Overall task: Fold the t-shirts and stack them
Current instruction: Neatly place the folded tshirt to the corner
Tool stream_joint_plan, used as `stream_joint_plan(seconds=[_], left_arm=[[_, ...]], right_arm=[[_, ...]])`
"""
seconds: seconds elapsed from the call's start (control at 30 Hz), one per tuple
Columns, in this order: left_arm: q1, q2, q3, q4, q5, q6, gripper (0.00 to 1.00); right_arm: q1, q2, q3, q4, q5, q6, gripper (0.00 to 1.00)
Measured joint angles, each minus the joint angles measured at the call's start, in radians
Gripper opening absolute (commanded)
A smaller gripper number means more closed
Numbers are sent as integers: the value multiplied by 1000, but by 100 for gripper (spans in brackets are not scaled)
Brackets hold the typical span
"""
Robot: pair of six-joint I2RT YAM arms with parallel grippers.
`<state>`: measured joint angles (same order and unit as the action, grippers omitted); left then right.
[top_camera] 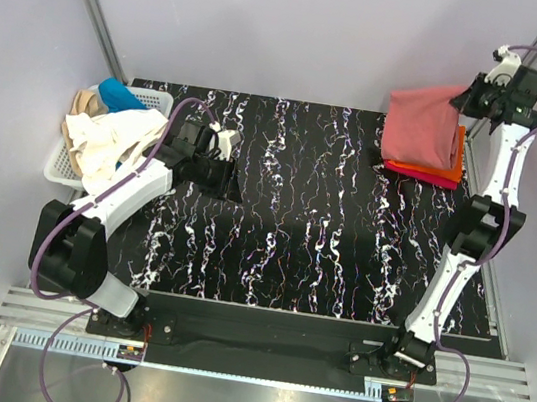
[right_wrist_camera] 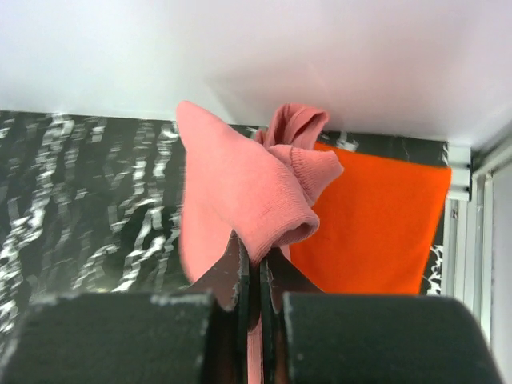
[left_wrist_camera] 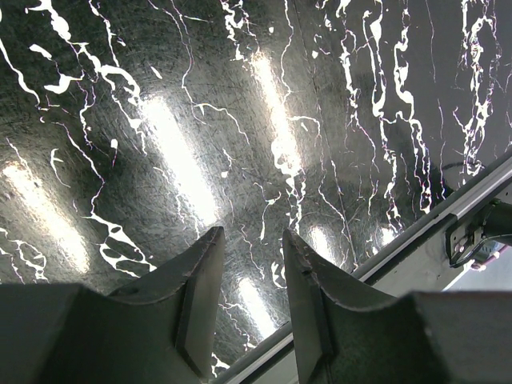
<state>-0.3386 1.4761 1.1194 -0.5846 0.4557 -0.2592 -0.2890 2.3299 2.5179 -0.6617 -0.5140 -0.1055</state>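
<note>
Cloth fills the white plastic lattice basket [top_camera: 54, 167], which stands at the bench edge just to the left of the left jaws. Inside it, a crumpled cream-white cloth t-shirt [top_camera: 105, 141] takes up most of the room and spills over the rim on the side facing those jaws. A bunched tan cloth t-shirt [top_camera: 84, 101] and a blue cloth t-shirt [top_camera: 118, 93] lie at the basket's far end. The left jaws hang over the black, white-veined bench [top_camera: 325, 230]. They are released, with only bare bench showing between them.

The right jaws, at the far right corner and well apart from the left jaws, are clenched on a fold of the dusty salmon-pink cloth t-shirt [top_camera: 421, 128]. In the right wrist view, a ribbed edge of this shirt bunches up just beyond the pinched tips. The rest of it spreads to the left of the right jaws, hanging loosely and a little rumpled over a bright orange cloth t-shirt folded square [top_camera: 455, 153]. The orange one rests on a magenta folded cloth t-shirt [top_camera: 419, 173], of which only the near edge shows. The orange shirt sticks out from under the pink one on its right and near sides.
</note>
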Motion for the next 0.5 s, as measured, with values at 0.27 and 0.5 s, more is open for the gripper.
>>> stream_joint_plan(seconds=[0.27,0.5], left_arm=[[4,0,2,-7,1,1,40],[3,0,2,-11,1,1,40]], right_arm=[[-69,326,231,-2,35,34,6],[-109,414,247,103,105,66,43]])
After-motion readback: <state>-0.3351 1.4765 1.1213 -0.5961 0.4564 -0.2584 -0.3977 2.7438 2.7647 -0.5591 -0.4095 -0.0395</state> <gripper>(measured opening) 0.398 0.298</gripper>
